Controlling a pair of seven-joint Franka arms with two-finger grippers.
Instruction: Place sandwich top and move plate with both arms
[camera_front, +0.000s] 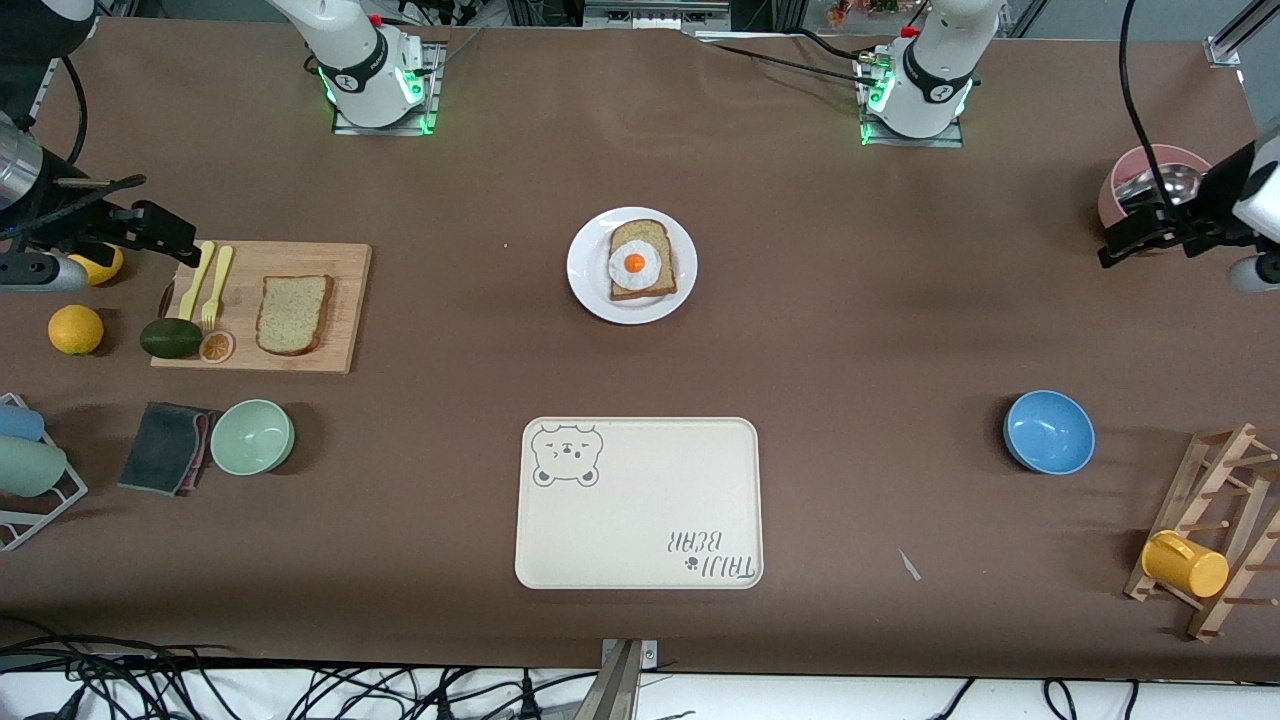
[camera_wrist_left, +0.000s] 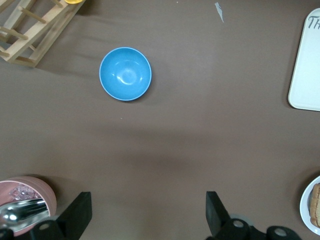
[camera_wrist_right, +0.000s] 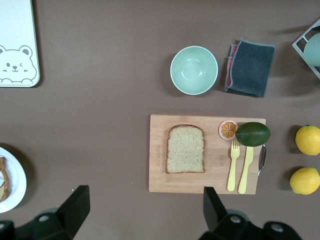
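The sandwich top (camera_front: 293, 314), a pale speckled bread slice, lies flat on a wooden board (camera_front: 340, 262) toward the right arm's end of the table; it also shows in the right wrist view (camera_wrist_right: 185, 148). The white plate (camera_front: 585, 270) sits mid-table and carries a darker slice with a fried egg (camera_front: 637, 263). Its rim shows in the right wrist view (camera_wrist_right: 19, 181) and the left wrist view (camera_wrist_left: 305, 205). My right gripper (camera_front: 165, 228) (camera_wrist_right: 145, 200) hangs open and empty above the table beside the board. My left gripper (camera_front: 1125, 240) (camera_wrist_left: 147, 202) hangs open and empty near a pink cup.
A cream bear tray (camera_front: 638, 502) lies nearer the camera than the plate. The board also holds a yellow fork and knife (camera_front: 205, 285), an avocado (camera_front: 171, 337) and an orange slice. Lemons (camera_front: 76, 329), green bowl (camera_front: 252, 436), grey cloth (camera_front: 165, 447), blue bowl (camera_front: 1048, 431), pink cup (camera_front: 1150, 180), mug rack (camera_front: 1215, 530).
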